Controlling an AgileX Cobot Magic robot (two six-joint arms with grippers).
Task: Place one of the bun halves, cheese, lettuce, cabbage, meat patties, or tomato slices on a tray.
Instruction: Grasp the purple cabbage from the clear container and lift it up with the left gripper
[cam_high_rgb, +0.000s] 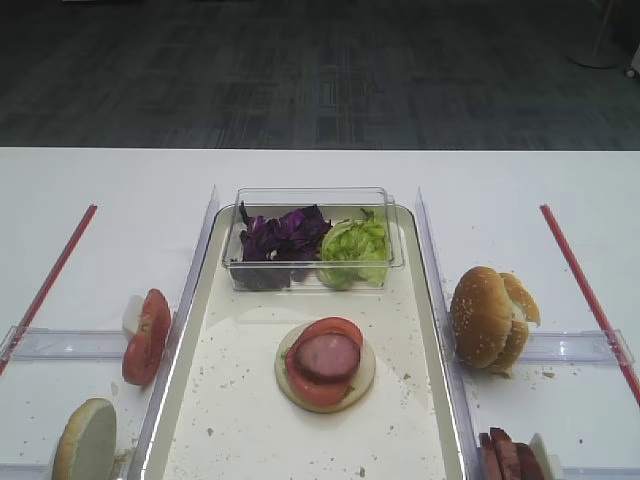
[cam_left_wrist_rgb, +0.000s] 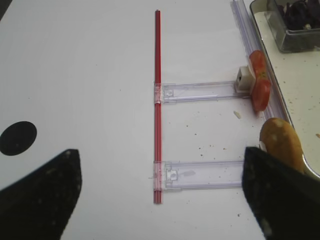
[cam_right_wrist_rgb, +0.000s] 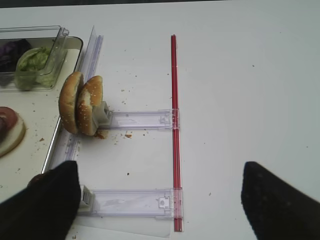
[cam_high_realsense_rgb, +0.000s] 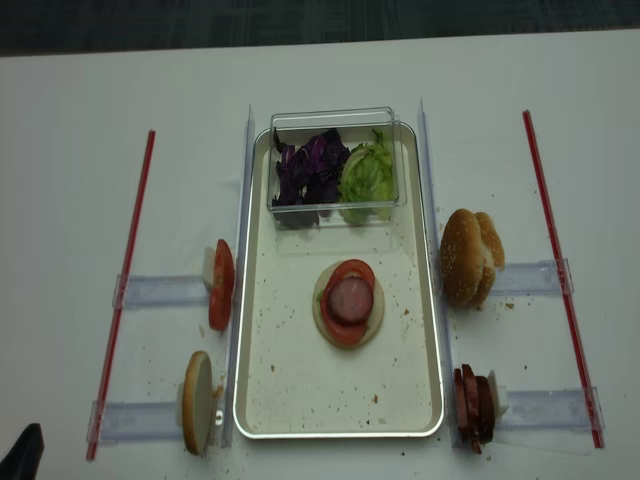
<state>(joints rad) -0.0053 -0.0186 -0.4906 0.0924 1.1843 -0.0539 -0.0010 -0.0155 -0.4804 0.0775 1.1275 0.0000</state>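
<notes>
The tray lies mid-table. On it a pale bun half carries a tomato slice and a meat patty. Left of the tray stand tomato slices and another bun half; right of it stand sesame bun halves and meat patties. Cabbage and lettuce fill a clear box. No cheese shows. My left gripper hangs open over the left table, my right gripper open over the right, both holding nothing.
Red strips run along both outer sides, joined to clear plastic rails that hold the food upright. Clear dividers flank the tray. Crumbs dot the tray floor and the table. A black dot marks the left table.
</notes>
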